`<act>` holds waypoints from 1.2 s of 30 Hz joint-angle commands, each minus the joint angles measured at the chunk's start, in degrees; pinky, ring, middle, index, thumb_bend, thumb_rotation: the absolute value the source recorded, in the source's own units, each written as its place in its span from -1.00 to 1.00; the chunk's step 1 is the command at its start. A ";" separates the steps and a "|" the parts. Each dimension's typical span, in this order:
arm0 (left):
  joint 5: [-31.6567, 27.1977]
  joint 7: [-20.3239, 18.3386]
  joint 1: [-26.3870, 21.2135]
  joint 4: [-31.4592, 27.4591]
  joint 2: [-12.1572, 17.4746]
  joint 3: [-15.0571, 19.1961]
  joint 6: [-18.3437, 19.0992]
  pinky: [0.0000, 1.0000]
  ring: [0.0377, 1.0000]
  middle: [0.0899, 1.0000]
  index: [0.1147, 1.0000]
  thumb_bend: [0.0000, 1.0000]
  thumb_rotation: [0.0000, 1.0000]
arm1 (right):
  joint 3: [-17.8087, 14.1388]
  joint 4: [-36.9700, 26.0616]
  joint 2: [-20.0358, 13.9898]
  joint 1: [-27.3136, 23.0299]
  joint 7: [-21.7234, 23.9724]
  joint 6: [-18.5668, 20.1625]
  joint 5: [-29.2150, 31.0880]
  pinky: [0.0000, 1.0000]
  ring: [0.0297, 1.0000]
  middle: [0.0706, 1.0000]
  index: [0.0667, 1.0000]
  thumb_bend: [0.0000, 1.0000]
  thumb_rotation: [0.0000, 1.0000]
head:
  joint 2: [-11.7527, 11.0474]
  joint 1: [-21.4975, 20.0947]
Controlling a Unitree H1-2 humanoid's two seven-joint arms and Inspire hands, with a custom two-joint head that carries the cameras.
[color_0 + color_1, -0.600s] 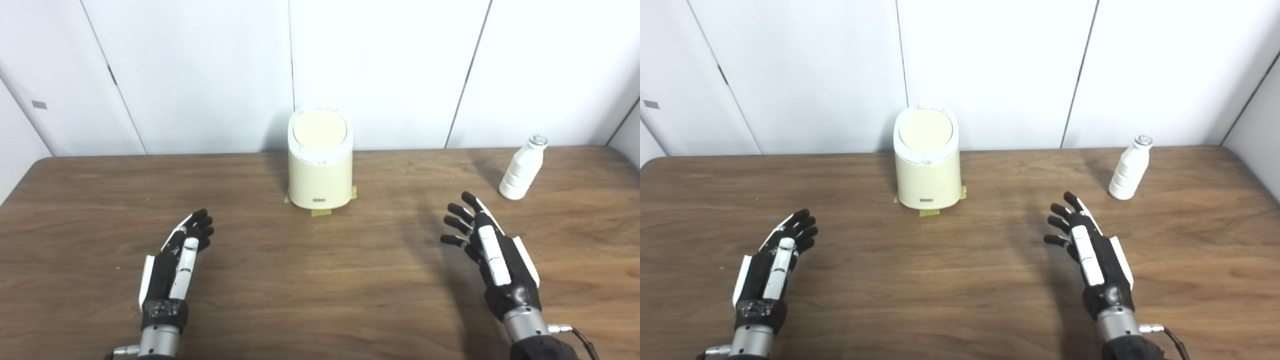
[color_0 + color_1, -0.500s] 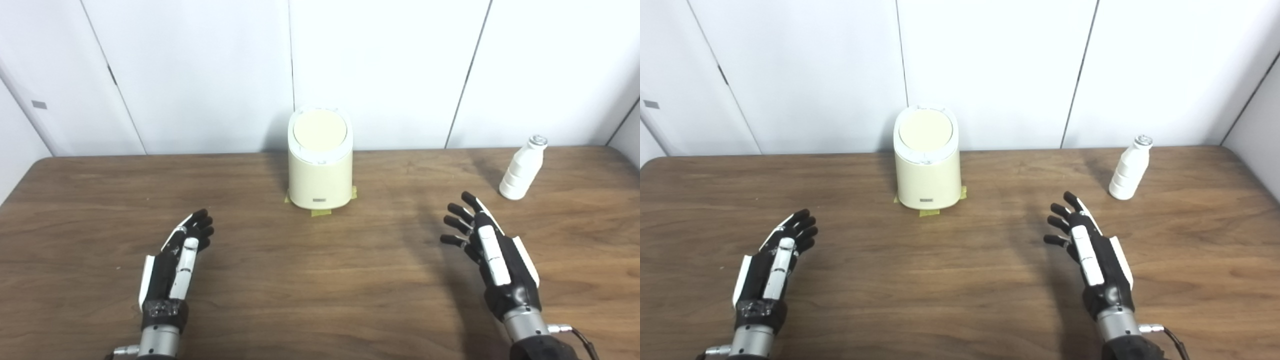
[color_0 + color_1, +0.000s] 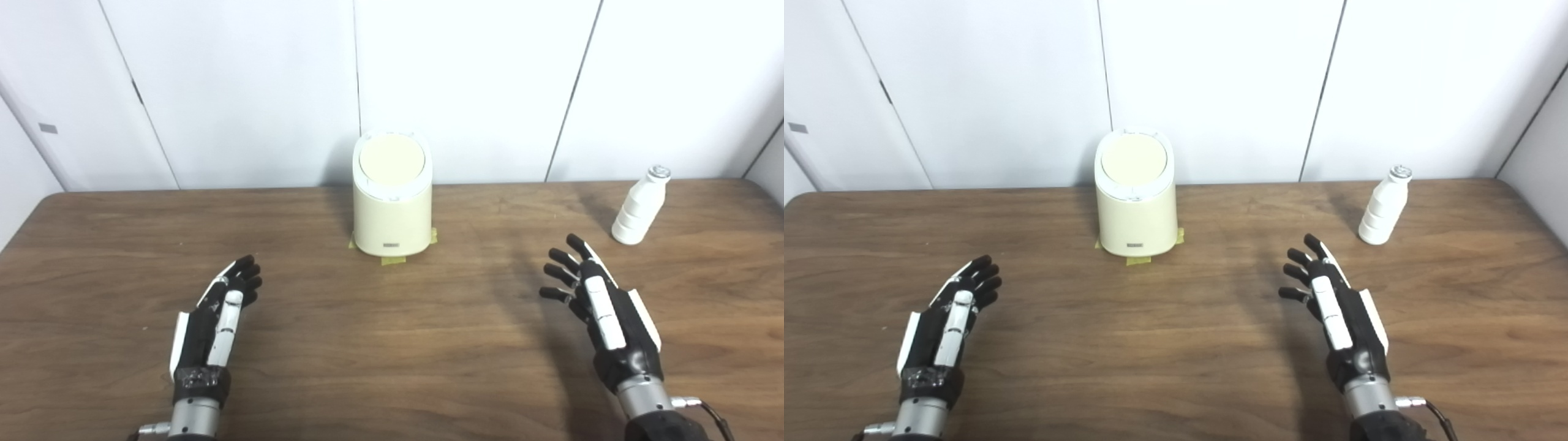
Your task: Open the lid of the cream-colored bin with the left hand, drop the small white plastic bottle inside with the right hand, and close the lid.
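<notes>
The cream-colored bin (image 3: 392,208) stands at the back middle of the wooden table, its round lid (image 3: 392,159) down flat. A small white plastic bottle (image 3: 639,207) stands upright at the back right. My left hand (image 3: 214,318) hovers over the near left of the table, open, fingers apart, well short of the bin. My right hand (image 3: 603,309) is open at the near right, fingers spread and pointing forward and to the left, a hand's length in front of the bottle. Neither hand holds anything.
Yellow tape pieces (image 3: 392,260) mark the bin's base on the table (image 3: 392,343). White wall panels (image 3: 465,86) rise right behind the table's far edge. The table's rounded corners show at far left and far right.
</notes>
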 commanded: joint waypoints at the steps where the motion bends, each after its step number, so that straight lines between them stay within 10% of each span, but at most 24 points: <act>1: 0.25 -0.10 4.29 -1.95 -1.17 -0.56 -1.29 0.71 0.66 0.64 0.69 -0.13 0.57 | -0.09 -2.70 -0.36 -1.68 0.35 -0.66 0.11 0.38 0.65 0.70 0.86 -0.04 0.78 | 0.01 0.06; 9: 1.28 0.01 4.94 -2.16 -1.31 -0.88 -1.53 0.69 0.67 0.66 0.71 0.04 0.49 | 0.36 -2.40 -0.14 -0.98 0.19 -1.41 -0.61 0.38 0.66 0.70 0.86 0.02 0.76 | -3.08 1.39; 22: 0.08 0.63 0.47 -7.12 -1.10 -0.13 5.11 0.57 0.67 0.68 0.76 0.31 -0.24 | 0.57 -1.07 -0.35 1.25 0.13 -5.03 -1.45 0.38 0.65 0.71 0.85 -0.02 0.74 | -8.55 2.32; 36: 8.21 0.96 -9.97 -9.31 1.29 -1.16 12.09 0.67 0.65 0.64 0.71 0.46 -0.28 | 0.67 1.91 0.09 3.12 -0.10 -9.64 -2.76 0.39 0.67 0.73 0.87 -0.11 0.70 | -14.80 2.56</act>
